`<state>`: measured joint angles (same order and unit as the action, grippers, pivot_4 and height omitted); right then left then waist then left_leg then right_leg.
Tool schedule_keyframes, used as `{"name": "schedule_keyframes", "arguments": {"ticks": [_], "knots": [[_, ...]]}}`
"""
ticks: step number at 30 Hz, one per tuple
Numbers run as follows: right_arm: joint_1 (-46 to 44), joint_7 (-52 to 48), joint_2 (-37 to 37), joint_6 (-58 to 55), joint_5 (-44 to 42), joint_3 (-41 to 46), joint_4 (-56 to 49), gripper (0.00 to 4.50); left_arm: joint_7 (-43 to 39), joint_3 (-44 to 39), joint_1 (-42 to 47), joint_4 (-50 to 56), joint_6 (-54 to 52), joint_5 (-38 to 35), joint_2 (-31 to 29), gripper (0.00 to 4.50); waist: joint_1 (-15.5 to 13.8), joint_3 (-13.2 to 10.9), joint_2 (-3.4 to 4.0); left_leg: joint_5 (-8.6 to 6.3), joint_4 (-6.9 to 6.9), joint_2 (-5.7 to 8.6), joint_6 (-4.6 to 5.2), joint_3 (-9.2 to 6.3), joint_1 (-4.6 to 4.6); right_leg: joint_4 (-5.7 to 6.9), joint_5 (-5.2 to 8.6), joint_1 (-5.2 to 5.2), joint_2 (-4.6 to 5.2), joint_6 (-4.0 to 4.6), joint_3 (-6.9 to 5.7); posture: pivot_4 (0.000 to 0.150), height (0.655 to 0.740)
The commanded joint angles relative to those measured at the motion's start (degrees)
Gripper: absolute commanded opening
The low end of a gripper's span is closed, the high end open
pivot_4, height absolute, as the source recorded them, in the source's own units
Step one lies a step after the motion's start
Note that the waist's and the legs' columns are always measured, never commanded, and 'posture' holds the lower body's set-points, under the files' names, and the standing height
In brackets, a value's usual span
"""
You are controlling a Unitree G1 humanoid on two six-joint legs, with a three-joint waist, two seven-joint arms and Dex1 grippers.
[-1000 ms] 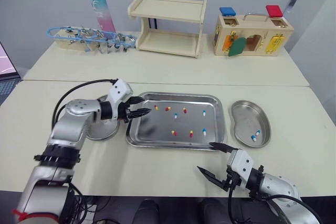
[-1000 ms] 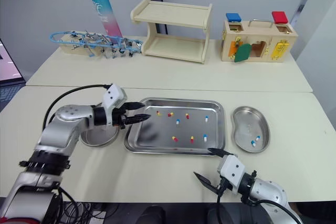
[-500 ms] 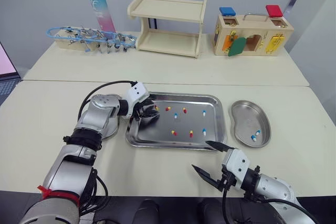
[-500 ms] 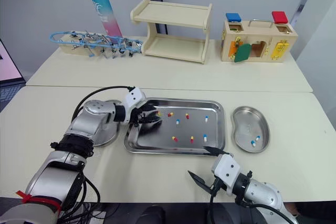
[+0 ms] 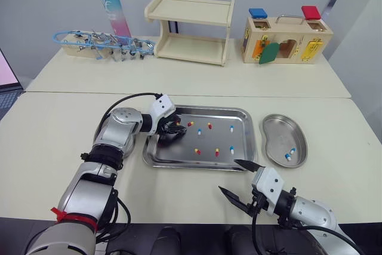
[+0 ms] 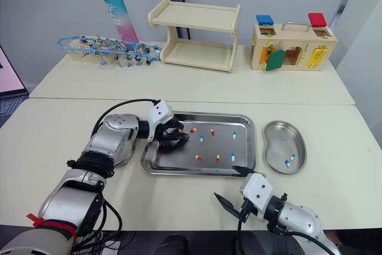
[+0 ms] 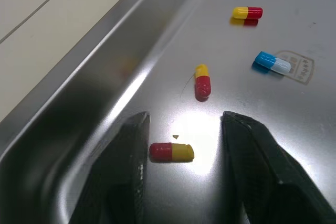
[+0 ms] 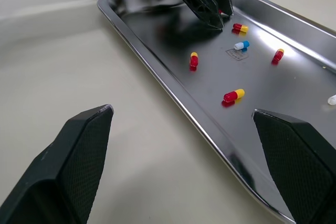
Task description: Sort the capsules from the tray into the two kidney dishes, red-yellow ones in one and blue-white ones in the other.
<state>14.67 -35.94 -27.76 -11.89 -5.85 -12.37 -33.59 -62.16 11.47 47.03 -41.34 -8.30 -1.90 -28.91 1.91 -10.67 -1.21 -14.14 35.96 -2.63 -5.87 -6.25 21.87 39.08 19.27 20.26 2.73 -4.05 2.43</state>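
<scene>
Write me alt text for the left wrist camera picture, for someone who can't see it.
The left gripper, fingers open, is down in the steel tray with a red-yellow capsule lying between its fingers. Ahead on the tray floor lie a second red-yellow capsule, a blue-white capsule and a third red-yellow capsule; the pale table shows past the tray's rim.

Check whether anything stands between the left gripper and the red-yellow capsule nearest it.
Nothing visible does. The left gripper is open, and the red-yellow capsule lies between its fingers on the bare floor of the tray.
</scene>
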Motion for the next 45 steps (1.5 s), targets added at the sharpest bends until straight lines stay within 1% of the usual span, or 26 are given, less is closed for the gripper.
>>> {"name": "schedule_keyframes", "arguments": {"ticks": [1,3,5,9,15,20,21,24,29,32,38,45], "knots": [[-0.4,0.4,-0.2,-0.2,-1.2,1.1,-3.1,4.50,-0.4,0.4,-0.2,-0.4,-1.1,1.2,0.0,1.11,0.0,0.0,0.00,0.00,0.00,0.00,0.00,0.00,-0.01,0.00,0.00,-0.01,0.00,0.00,0.00,0.150,0.7400],[-0.6,0.4,-0.2,-0.4,-1.2,1.1,-3.2,4.50,-0.8,0.3,-0.6,0.3,-1.4,0.9,-0.1,0.47,0.0,0.0,0.00,0.00,0.01,0.00,0.00,0.00,-0.01,0.01,0.00,-0.01,0.00,0.00,0.00,0.150,0.7400],[-0.8,0.3,-0.3,-0.6,-1.3,1.3,-3.2,4.50,-1.1,0.2,-0.9,1.1,-1.8,0.6,-0.2,0.03,0.0,0.0,0.00,0.00,0.01,0.00,0.00,0.00,0.00,0.00,0.00,-0.01,0.00,0.00,0.00,0.150,0.7400],[-1.4,0.1,-0.4,-0.8,-1.6,1.6,-2.8,4.50,-1.2,-0.9,-1.0,3.9,-3.0,-0.4,-0.2,0.03,0.0,0.0,0.00,0.00,0.01,0.00,0.00,0.00,0.00,0.01,0.00,-0.01,0.00,0.00,0.00,0.150,0.7400],[-2.0,0.2,-0.4,-0.7,-1.6,1.5,-2.3,4.50,-1.5,-3.4,-1.7,10.9,-6.6,-3.2,-1.4,0.03,0.0,0.0,0.00,0.00,0.01,0.00,0.00,-0.02,0.04,0.00,0.00,0.01,0.00,0.00,-0.01,0.150,0.7400],[-2.1,0.2,-0.4,-0.5,-1.7,1.5,-1.9,4.50,-4.6,-6.6,-2.7,16.2,-6.6,-7.6,-3.1,0.03,0.0,0.0,0.00,0.00,0.02,0.00,0.00,-0.02,0.04,0.00,0.00,0.02,0.00,0.00,-0.01,0.150,0.7400],[-2.1,0.2,-0.5,-0.4,-1.7,1.6,-1.8,4.50,-5.2,-6.5,-3.1,16.7,-5.6,-7.1,-4.1,0.03,0.0,0.0,0.00,0.00,0.02,0.00,0.00,-0.02,0.03,0.00,0.00,0.01,0.00,0.00,-0.01,0.150,0.7400],[-2.1,0.0,-0.7,-0.2,-1.7,1.8,-1.5,4.50,-7.4,-6.5,-4.0,18.2,-6.1,-7.7,-6.3,0.60,0.0,0.0,0.00,0.00,0.01,0.00,0.00,-0.01,0.03,0.00,0.00,0.02,0.00,0.00,0.00,0.150,0.7400],[-1.7,-0.3,-1.2,0.3,-1.8,2.0,-1.5,4.50,-5.9,-8.7,-6.3,20.2,-5.5,-9.1,-7.5,2.22,0.0,0.0,0.00,0.00,0.02,0.00,0.00,-0.02,0.03,0.00,0.00,0.01,0.01,0.00,-0.01,0.150,0.7400],[-1.2,-1.2,-2.3,0.8,-2.1,2.6,-1.7,4.50,-7.4,-10.7,-10.3,24.2,-5.3,-11.4,-8.8,3.19,0.0,0.0,0.00,0.00,0.01,-0.01,0.00,-0.02,0.04,-0.01,0.00,0.02,0.01,0.00,-0.01,0.150,0.7400],[-1.4,-2.1,-3.7,2.1,-2.8,4.0,-0.3,4.50,-6.3,-14.0,-17.2,31.3,-7.1,-14.6,-11.5,3.19,0.0,0.0,0.01,0.00,0.01,-0.02,0.00,-0.02,0.02,0.02,0.00,0.01,0.01,0.00,-0.01,0.150,0.7400],[-2.0,-3.5,-4.2,2.8,-3.2,4.3,0.9,4.50,-5.8,-21.8,-27.7,40.8,-10.0,-20.6,-15.8,3.19,0.0,0.0,0.01,0.00,-0.01,-0.03,0.00,-0.01,0.02,0.01,0.00,0.02,0.01,0.01,0.01,0.150,0.7400]]}}
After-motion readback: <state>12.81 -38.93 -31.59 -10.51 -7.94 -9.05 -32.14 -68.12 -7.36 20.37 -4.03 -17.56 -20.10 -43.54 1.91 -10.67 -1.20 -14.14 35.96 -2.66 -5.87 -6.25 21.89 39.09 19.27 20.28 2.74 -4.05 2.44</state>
